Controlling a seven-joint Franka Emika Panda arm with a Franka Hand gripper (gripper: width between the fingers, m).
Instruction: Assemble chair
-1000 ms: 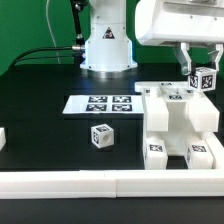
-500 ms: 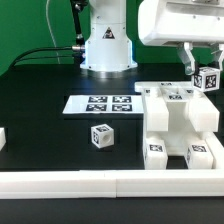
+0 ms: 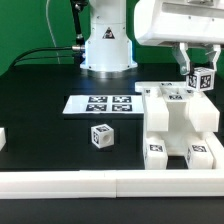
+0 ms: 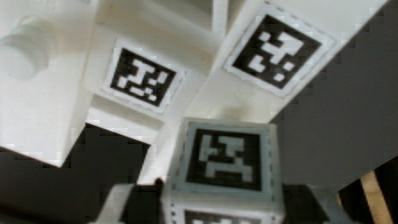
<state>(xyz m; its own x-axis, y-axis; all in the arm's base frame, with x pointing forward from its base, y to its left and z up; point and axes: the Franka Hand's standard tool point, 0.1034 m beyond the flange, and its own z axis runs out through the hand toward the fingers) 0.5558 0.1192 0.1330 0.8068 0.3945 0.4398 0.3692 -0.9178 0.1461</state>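
A small tagged chair part point(image 3: 205, 81) is clamped between the fingers of the gripper point(image 3: 201, 73) and held in the air at about two o'clock in the exterior view. Just below it, at four o'clock, the partly built chair point(image 3: 178, 122) is seen on the table point(image 3: 40, 110). A loose tagged cube point(image 3: 101, 136) is seen at six o'clock of the marker board point(image 3: 100, 103).

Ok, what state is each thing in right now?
tool: shut on the small tagged part
small tagged part: gripped, off the table
chair assembly: standing on the table, unfinished
loose tagged block: resting on the table, ungripped
marker board: lying flat
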